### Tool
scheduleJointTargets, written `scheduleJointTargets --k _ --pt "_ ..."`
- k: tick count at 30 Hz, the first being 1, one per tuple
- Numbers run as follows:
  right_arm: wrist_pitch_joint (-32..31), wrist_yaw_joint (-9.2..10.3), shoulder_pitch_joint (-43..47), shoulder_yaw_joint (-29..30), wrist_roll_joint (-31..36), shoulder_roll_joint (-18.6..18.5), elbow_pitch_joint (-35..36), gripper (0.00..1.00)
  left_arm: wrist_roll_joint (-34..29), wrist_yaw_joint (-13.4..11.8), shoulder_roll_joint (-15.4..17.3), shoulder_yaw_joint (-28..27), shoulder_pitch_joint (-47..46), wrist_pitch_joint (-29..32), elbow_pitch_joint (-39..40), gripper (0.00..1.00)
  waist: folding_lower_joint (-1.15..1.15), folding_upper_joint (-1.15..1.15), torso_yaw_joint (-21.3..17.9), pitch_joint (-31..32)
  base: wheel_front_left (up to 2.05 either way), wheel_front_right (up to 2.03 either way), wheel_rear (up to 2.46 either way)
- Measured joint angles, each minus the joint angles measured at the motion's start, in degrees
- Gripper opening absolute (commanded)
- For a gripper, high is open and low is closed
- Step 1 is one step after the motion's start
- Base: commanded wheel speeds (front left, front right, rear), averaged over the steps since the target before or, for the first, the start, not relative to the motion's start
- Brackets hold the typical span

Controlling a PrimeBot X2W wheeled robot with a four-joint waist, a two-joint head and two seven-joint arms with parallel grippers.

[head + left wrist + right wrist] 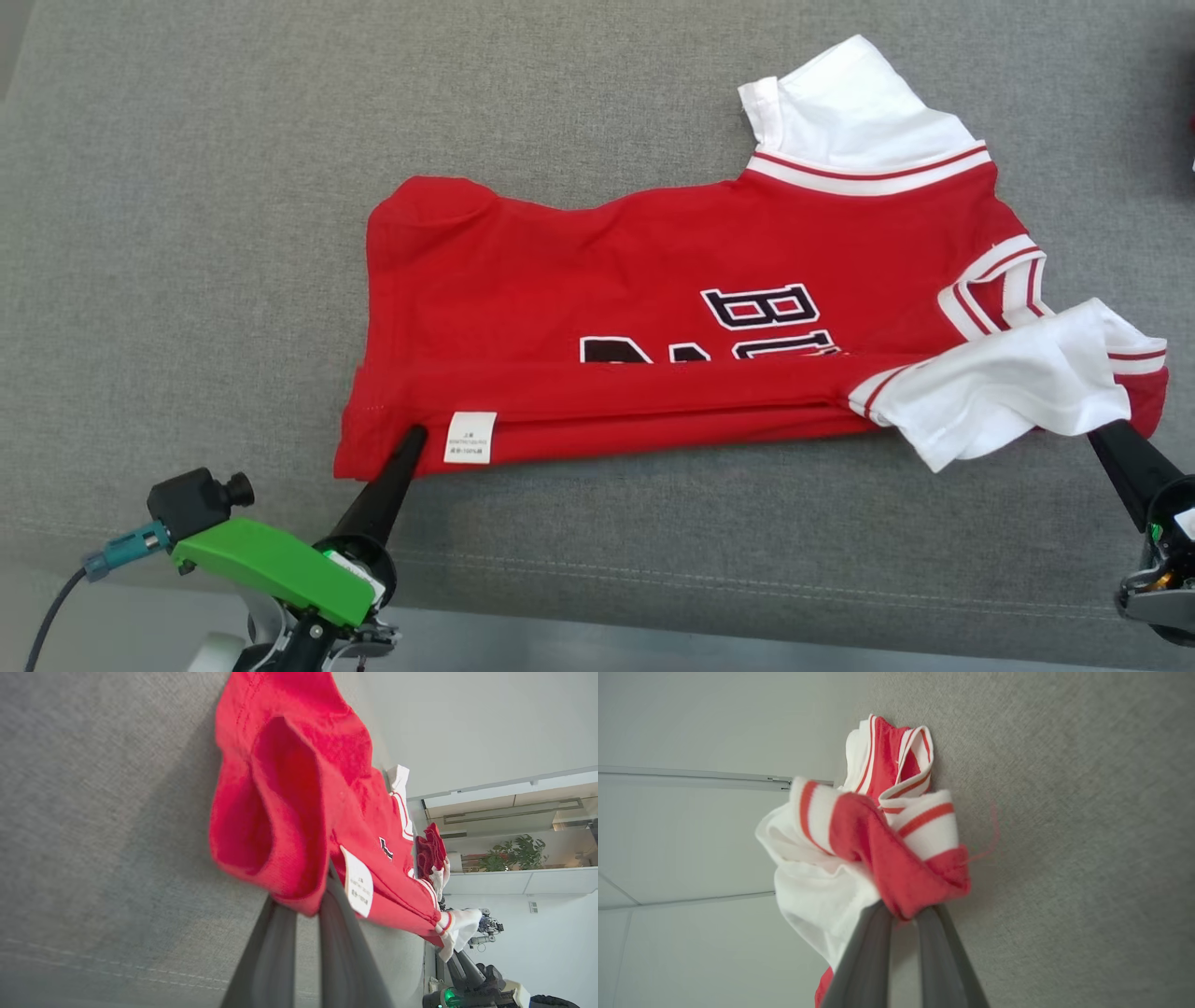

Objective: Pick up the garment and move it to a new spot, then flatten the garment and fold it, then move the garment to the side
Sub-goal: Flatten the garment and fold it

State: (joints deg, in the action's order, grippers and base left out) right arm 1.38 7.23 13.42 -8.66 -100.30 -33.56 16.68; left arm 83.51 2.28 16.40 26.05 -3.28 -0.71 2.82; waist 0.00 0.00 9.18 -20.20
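Clamped together, the fingers (275,961) of the left gripper (414,437) pinch the shirt (653,271) at its hem corner, lower left of the head view, just beside a white label (470,437). The right gripper (1103,431), at the lower right, is likewise closed on cloth: its wrist view shows red fabric and striped trim bunched between the fingers (868,961), with the near sleeve (1008,392) draped over them.

Each grip sits at one end of the shirt's near long edge. That looks deliberate: holding both ends should let the arms draw the edge straight and carry it as one line, which suits a lengthwise fold. The near edge is already turned over the body as a narrow red band, inside out enough to bare the label and to cover the lower part of the letters (761,306).

The shirt lies on the grey surface (187,233), across the middle and right of the head view, hem to the left and sleeves to the right. It is red with white sleeves, red-and-white striped trim and black letters outlined in white. The body lies mostly flat, though the upper left corner humps up and the far edge runs wavy. The far sleeve (850,103) spreads out at the upper right; the near one is crumpled.
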Motion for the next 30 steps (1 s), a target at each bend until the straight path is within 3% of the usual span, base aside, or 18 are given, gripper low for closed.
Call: scheduleJointTargets --k 10,16,17,19,20,24,30 --pt "-2.1 0.01 4.9 -4.5 -0.4 -1.6 -3.2 0.0 1.1 -3.3 1.5 2.4 2.6 4.2 -1.5 0.0 0.0 0.0 1.2 0.4 0.0 0.0 0.0" --pt "-2.4 0.0 4.8 -5.4 -0.6 -1.7 -3.2 0.0 1.1 -3.8 1.6 2.4 3.9 4.2 -2.4 0.0 0.0 0.0 0.4 -0.5 0.0 0.0 0.0" --pt "-2.4 0.0 4.7 -5.4 -0.5 -1.8 -3.3 0.05 1.1 -3.8 1.4 2.4 3.9 4.2 -2.4 0.0 0.0 0.0 0.2 -0.6 0.0 0.0 0.0" --pt "-2.4 0.0 4.7 -5.6 0.0 -2.1 -3.6 0.54 1.1 -3.8 1.1 2.4 3.8 4.2 -2.4 0.02 0.0 0.0 -0.2 -0.9 0.0 0.0 0.0" --pt "-1.8 0.01 4.7 -5.5 0.0 -2.2 -4.2 1.0 1.1 -3.8 1.0 2.4 3.8 4.2 -2.4 0.05 0.0 0.0 -0.3 -1.0 0.0 0.0 0.0" --pt "-0.4 0.0 4.7 -4.8 0.0 -2.3 -5.1 1.0 1.1 -3.8 0.7 2.4 3.7 4.2 -2.6 0.16 0.0 0.0 -0.5 -1.2 0.0 0.0 0.0" --pt "0.2 0.0 4.4 -4.7 0.0 -2.2 -5.4 1.0 1.1 -3.8 0.7 2.4 3.7 4.1 -3.0 0.21 0.0 0.0 -0.4 -1.0 0.0 0.0 0.0"
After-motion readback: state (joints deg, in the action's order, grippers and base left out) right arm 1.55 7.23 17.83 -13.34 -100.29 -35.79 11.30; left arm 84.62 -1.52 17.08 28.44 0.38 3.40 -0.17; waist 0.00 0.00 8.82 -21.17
